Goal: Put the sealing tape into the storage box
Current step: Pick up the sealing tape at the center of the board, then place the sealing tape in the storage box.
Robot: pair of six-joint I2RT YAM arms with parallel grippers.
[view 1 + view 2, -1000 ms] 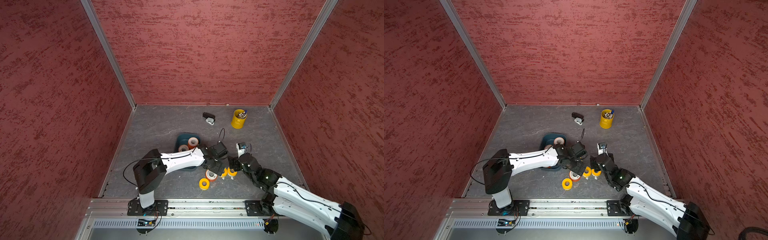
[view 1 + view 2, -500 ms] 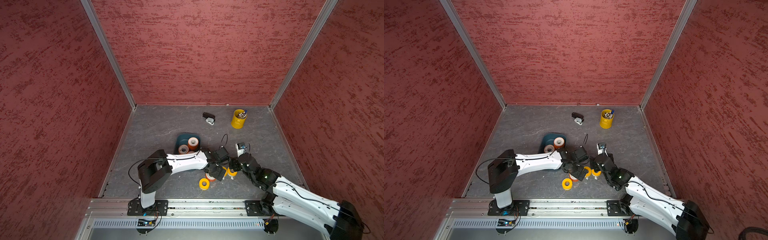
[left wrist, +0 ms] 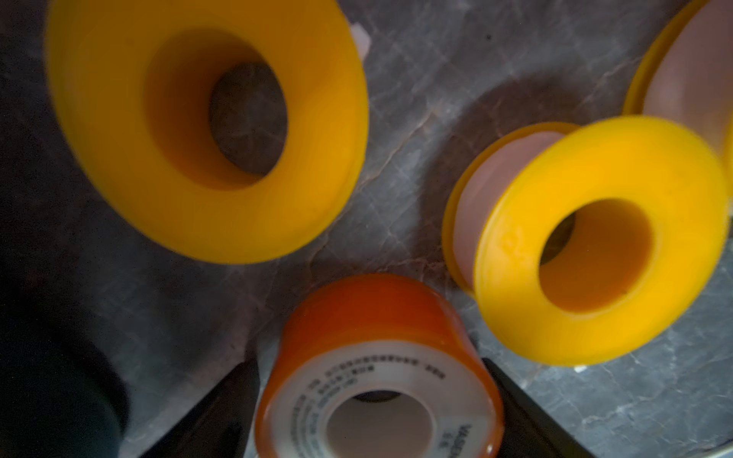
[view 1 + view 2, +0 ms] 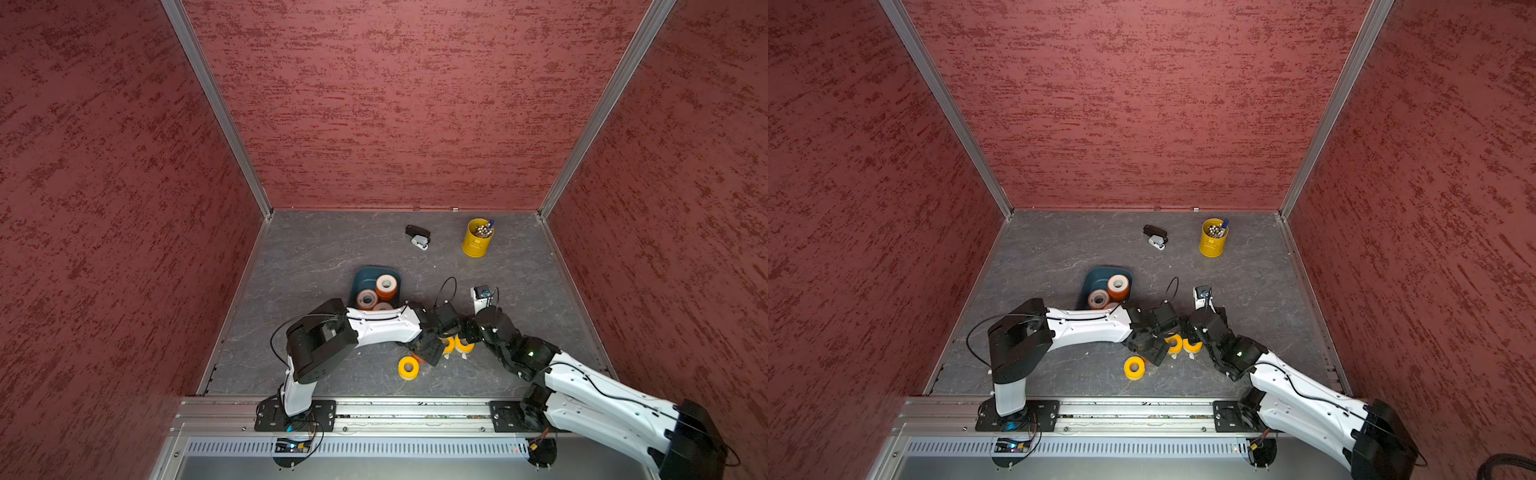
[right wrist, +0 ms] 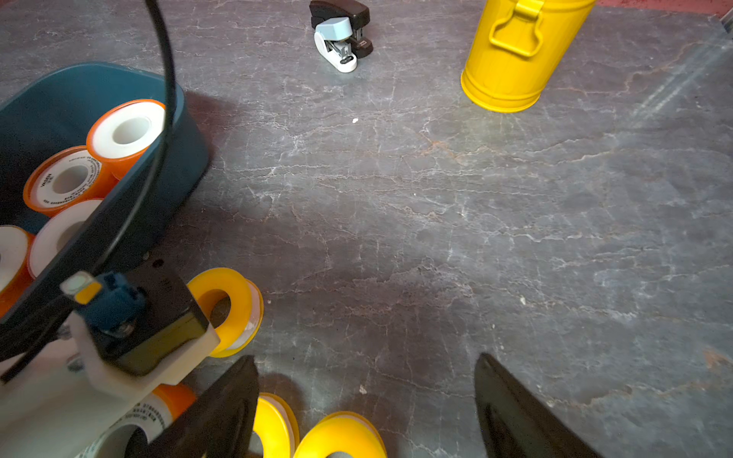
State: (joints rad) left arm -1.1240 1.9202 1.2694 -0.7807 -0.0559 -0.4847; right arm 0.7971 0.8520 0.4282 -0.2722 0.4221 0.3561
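Since the shallow teal-blue plastic storage box (image 4: 358, 277) lies furthest left on the grey stone-patterned table (image 4: 316, 257), start there. At least three orange-sided tape rolls with white faces (image 4: 386, 284) lie flat inside, holes up, crowded toward one wall; the left arm may hide more. Next, the left gripper (image 3: 369, 361) points down over another orange roll (image 3: 377, 337) that stands on the table just outside the box. Its black fingers (image 3: 222, 408) straddle the roll's curved sides, very close. They do not press it yet. The flank approach makes sense: a squeeze across the width should keep the roll upright for the short carry. Just beside it, one all-yellow plastic tape roll (image 4: 408, 368) lies flat. Further right, a cluster of yellow rolls (image 5: 226, 313) lies flat, three by the right wrist view. The right gripper (image 5: 365, 357) hangs low over that cluster, jaws spread, nothing held, and looks staged for the next pick. The two wrists are crowded, so a knock is likely. At the back, well apart, are a black-and-white stapler (image 4: 419, 237) and a yellow metal pen cup (image 4: 477, 241), both untouched.
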